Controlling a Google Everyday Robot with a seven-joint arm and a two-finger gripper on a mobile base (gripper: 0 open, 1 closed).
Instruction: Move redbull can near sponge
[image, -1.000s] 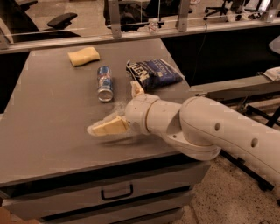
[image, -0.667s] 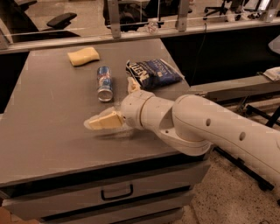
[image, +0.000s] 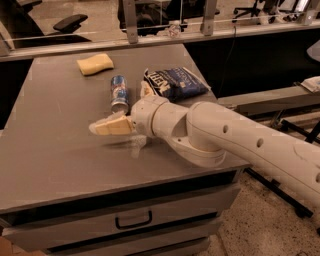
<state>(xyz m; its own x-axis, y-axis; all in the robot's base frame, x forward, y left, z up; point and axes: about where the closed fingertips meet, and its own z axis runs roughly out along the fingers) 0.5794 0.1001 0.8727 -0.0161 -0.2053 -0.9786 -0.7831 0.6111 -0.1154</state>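
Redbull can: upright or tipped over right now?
Tipped: the redbull can lies on its side on the table, its length along the tabletop. The gripper is just in front of its near end.

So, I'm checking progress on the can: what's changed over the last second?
The end effector slid a little left and away from the camera, ending just in front of the redbull can; nothing was grasped. The can, the sponge and the blue snack bag stayed put.

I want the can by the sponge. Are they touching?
Apart. The camera view shows bare table between can and sponge. The gripper is just in front of the can.
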